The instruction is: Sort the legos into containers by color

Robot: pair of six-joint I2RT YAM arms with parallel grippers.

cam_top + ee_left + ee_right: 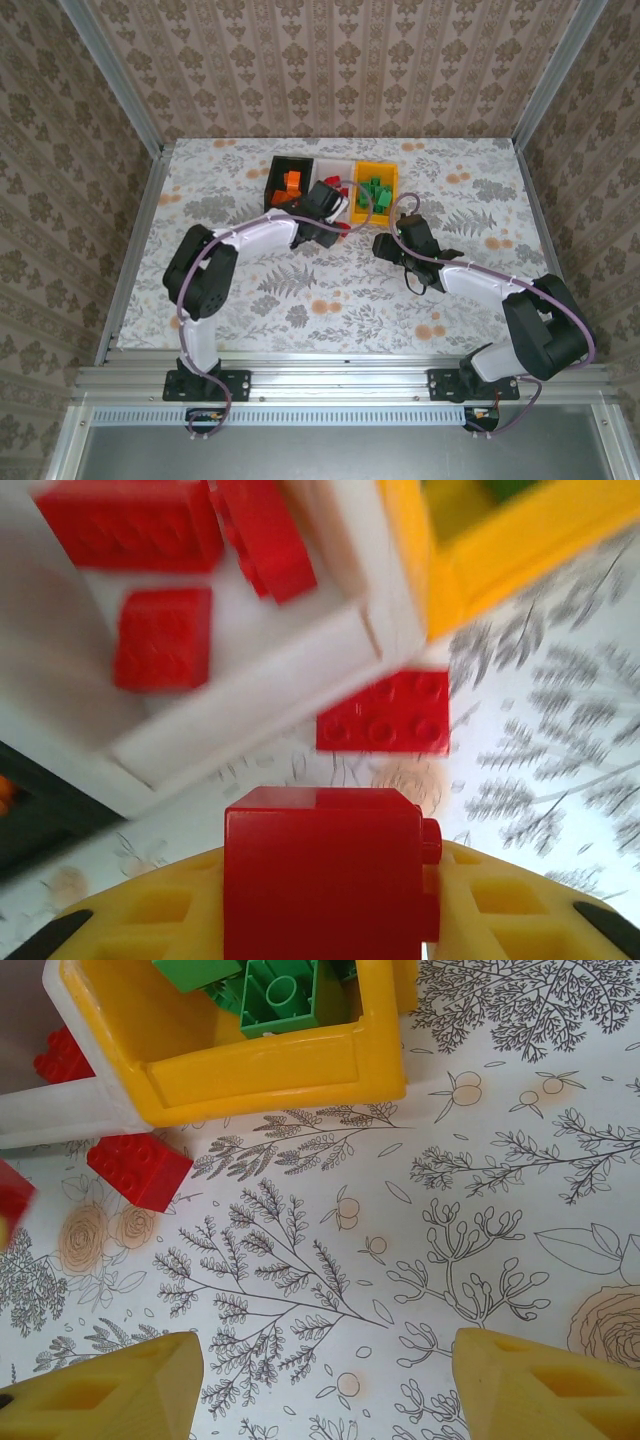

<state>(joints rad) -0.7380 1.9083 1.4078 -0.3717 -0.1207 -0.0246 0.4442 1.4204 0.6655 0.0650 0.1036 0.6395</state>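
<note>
Looking from above, a black plastic bin [290, 161], a white plastic bin [335, 161] and a yellow-orange plastic bin [380, 166] stand in a row at 12 o'clock on the floral table [250, 300]. The left hand [322, 228] is at 6 o'clock of the white one and the right hand [388, 245] at 6 o'clock of the yellow-orange one.

On the left wrist, that hand clamps a small red studded plastic brick [322, 865]. A loose red brick [385, 712] lies at 12 o'clock, just beside the white bin's corner.

On the right wrist, the hand gapes wide and empty.

The bricks look light, rigid and slick, so pinch the flat sides, not the studs.

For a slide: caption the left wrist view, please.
Left gripper holds a red lego before the white bin; another red lego lies on the table outside it.
</note>
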